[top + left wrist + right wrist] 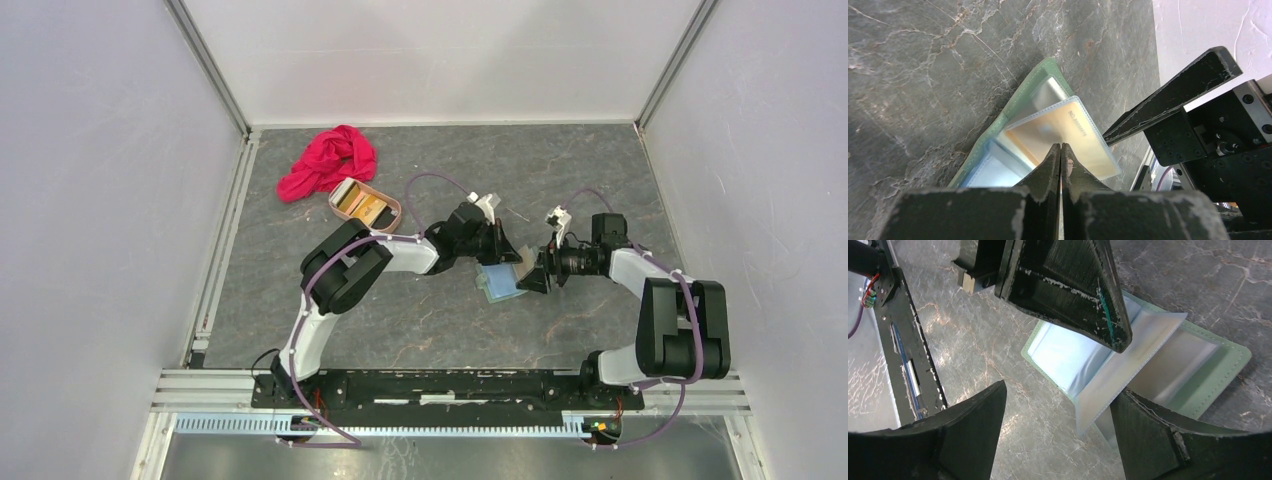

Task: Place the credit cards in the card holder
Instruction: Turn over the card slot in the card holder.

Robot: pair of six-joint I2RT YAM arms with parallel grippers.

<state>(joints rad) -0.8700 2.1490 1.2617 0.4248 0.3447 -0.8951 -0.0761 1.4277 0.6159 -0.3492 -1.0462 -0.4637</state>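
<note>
The green card holder (497, 285) lies open on the table (450, 330) between the two arms. The left gripper (1061, 147) has its jaws squeezed together and seems to pinch one clear pocket (1128, 355), probably to hold it up; an orange-gold card (1063, 127) sits inside. The right gripper (1060, 390) hangs just beside it, jaws wide apart and holding nothing, while more cards (360, 205) wait in the pinkish tray (392, 215), well apart.

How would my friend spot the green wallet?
On the grey marbled table, look where the left gripper and right gripper meet. The card holder lies open there: sage-green with shiny clear pockets, unlike the pinkish tray and red cloth.
</note>
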